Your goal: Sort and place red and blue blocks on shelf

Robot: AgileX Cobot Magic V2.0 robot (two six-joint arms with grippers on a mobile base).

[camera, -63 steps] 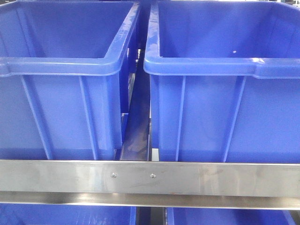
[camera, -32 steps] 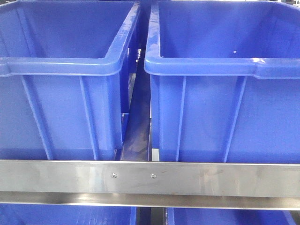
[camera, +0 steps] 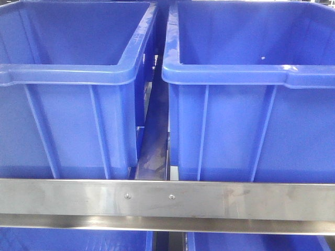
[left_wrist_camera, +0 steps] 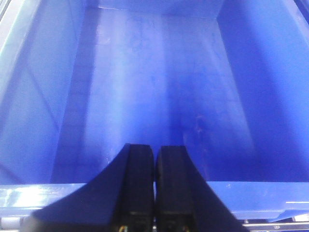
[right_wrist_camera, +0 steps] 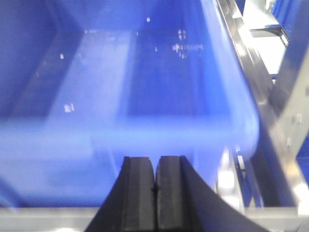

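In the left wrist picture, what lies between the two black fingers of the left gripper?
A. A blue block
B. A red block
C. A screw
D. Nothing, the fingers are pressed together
D: the left gripper has its two black fingers closed against each other, with only a thin seam between them, above the bare floor of the blue bin.

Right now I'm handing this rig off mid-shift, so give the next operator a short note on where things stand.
Left gripper: jaws shut, nothing between them, poised over the near rim of a blue bin whose floor looks bare.
Right gripper: jaws shut, empty, facing another blue bin; that view is blurred.
Shelf rail runs in front of both bins.
No red or blue block shows in any view, so I cannot confirm whether either has been placed. Check before continuing.
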